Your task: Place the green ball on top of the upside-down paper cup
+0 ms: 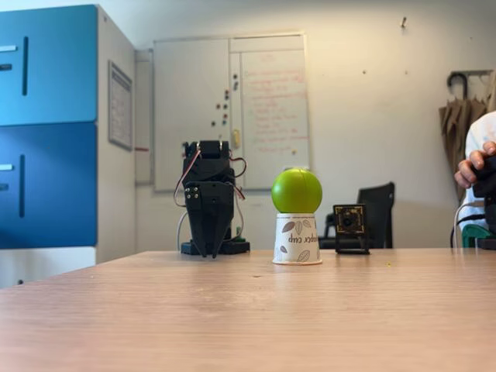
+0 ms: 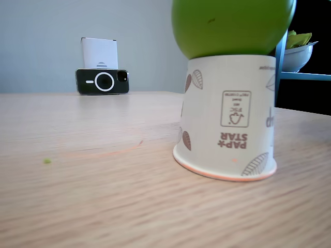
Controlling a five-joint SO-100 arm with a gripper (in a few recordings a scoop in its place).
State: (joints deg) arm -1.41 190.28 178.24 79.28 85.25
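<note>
I see the green ball (image 1: 296, 191) seated on the upside-down paper cup (image 1: 297, 239); my end effector (image 1: 210, 249) hangs apart to its left, empty, fingertips together. Bumping the surface (image 1: 232, 310) could roll it off.

**Open bench in front, clutter behind the cup**

The bench (image 1: 232, 318) lies bare across its whole near part, so passage there is free. The upside-down paper cup (image 1: 297, 239) with the green ball (image 1: 296, 191) resting on it stands as the one tall obstacle mid-bench. To its left in this fixed view the gripper (image 1: 211, 244) hangs apart from it, with open room between. A small camera (image 1: 350, 229) stands near the cup's right. In the other fixed view, a phone (image 2: 102, 81) leans well behind the cup.
</note>
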